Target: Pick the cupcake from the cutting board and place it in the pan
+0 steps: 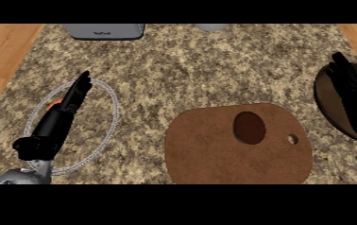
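- Cupcake [249, 127] on the cutting board [209, 158] — probably light, soft; best taken by its sides.
- Pan [329, 103] at the counter's right edge, right hand [342, 80] over it — fingers unreadable.
- Left hand [66, 108] fingers straight, pressed together.

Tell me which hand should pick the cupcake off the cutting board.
Probably right. The right hand shows at the view's right edge, nearer the cupcake; the left hand lies farther off at the left.

The cupcake [249, 127] sits on the cutting board [230, 158], the pan [333, 108] to its right.
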Tool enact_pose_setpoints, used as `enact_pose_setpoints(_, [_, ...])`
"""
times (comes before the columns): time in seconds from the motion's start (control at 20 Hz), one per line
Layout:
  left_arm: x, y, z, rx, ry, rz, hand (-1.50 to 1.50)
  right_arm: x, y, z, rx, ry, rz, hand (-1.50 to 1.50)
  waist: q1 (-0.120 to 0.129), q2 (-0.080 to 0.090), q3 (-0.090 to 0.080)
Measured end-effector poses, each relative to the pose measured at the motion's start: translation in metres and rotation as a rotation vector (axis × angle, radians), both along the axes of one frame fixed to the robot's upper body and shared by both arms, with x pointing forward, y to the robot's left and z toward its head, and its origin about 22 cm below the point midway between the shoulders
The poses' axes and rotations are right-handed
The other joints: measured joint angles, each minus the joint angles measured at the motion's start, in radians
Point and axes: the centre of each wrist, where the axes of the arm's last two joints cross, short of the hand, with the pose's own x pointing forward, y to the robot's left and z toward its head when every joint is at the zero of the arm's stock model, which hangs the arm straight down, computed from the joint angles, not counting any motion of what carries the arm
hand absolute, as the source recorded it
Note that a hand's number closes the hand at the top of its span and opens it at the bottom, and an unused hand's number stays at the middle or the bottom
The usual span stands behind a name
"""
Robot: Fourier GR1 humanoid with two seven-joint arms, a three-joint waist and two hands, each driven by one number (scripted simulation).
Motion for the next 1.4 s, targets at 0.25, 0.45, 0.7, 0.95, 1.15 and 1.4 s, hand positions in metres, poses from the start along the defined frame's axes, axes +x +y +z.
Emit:
enact_pose_setpoints(0.25, [0.003, -0.017, 0.0, -0.083, -0.024, -0.006, 0.0, 0.019, 0.04, 0.019, 0.171, -0.124, 0.356, 1.5, 0.011, 0.007, -0.021])
enact_pose_setpoints(0.45, [0.001, -0.043, -0.014, -0.188, -0.007, -0.007, 0.0, 0.026, 0.037, 0.025, 0.136, -0.2, 0.513, -1.5, -0.001, 0.01, -0.028])
enact_pose_setpoints(0.7, [-0.004, -0.058, -0.022, -0.242, 0.004, 0.006, 0.0, 0.018, -0.01, 0.008, 0.132, -0.232, 0.675, -1.5, -0.017, 0.01, -0.03])
enact_pose_setpoints(0.95, [-0.01, -0.06, -0.031, -0.259, 0.012, 0.007, 0.0, 0.025, -0.035, 0.016, -0.015, -0.272, 0.752, -1.5, -0.017, 0.009, -0.031])
enact_pose_setpoints(1.15, [-0.006, -0.065, -0.031, -0.26, 0.012, 0.006, 0.0, 0.04, -0.028, 0.034, -0.146, -0.247, 0.808, -1.5, -0.017, 0.008, -0.032])
enact_pose_setpoints(1.4, [-0.005, -0.073, -0.034, -0.263, 0.011, 0.003, 0.0, 0.054, 0.004, 0.051, -0.313, -0.17, 0.911, -1.5, -0.016, 0.007, -0.033])
